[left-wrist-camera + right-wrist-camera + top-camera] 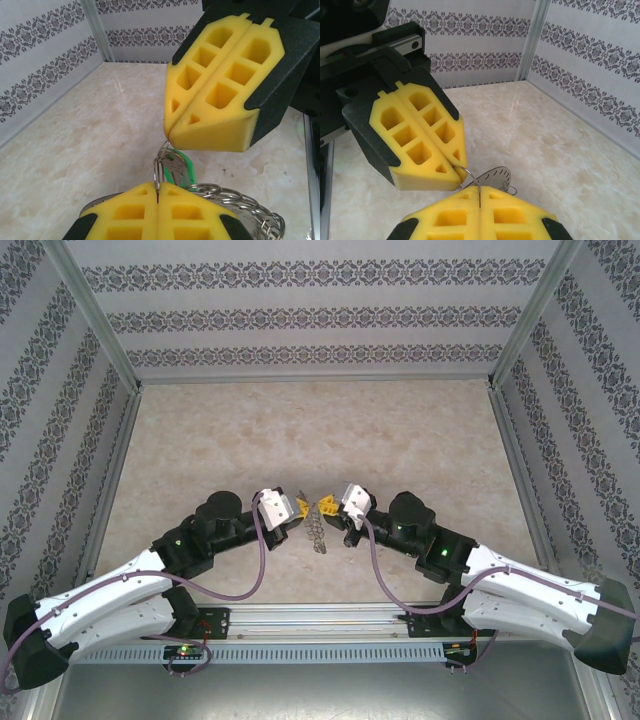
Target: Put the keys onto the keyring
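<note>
Seen from above, the left claw (pixel 300 508) and right claw (pixel 326 507) meet tip to tip over the table (pixel 300 430), the keyring (pixel 317 530) a wiry coil just beside their tips. From the left wrist, both claws are closed flat on the thin ring, with a green-headed key (pixel 187 166) dangling between them. From the right wrist, the same two-sided pinch shows; the ring looks light, stiff and slippery, best held on bare wire.
</note>
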Robot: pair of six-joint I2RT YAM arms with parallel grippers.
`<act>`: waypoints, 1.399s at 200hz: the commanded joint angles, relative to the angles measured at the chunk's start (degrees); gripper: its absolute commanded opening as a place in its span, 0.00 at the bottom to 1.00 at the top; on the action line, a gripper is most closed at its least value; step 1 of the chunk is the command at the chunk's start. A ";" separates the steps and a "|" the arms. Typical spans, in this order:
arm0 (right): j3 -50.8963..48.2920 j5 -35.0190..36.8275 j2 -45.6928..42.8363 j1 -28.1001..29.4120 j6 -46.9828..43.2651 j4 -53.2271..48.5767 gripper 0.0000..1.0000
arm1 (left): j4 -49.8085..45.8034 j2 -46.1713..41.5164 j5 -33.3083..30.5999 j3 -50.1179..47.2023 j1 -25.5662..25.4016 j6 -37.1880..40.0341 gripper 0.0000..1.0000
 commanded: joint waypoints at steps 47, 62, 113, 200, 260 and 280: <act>4.11 -0.25 -2.41 -1.86 2.29 2.92 0.00 | -4.54 -0.40 -0.34 0.44 -0.19 0.44 0.00; 4.22 -2.29 -3.08 -2.29 2.23 1.54 0.00 | -4.61 -0.52 -0.42 0.26 -0.19 0.42 0.00; 10.75 0.22 -2.39 -2.61 -2.51 -16.61 0.28 | -5.14 -0.29 -0.01 0.84 -0.19 0.79 0.00; 25.58 -3.76 6.57 -3.49 -0.75 -42.93 0.44 | -6.14 0.63 -0.60 1.28 -0.71 1.32 0.00; 22.64 -9.83 9.75 -3.22 6.07 -36.69 0.44 | -6.72 1.36 -2.65 1.87 -1.11 1.58 0.00; 23.20 -10.55 11.63 -3.14 6.45 -35.91 0.43 | -6.83 1.51 -2.81 1.96 -1.24 1.57 0.00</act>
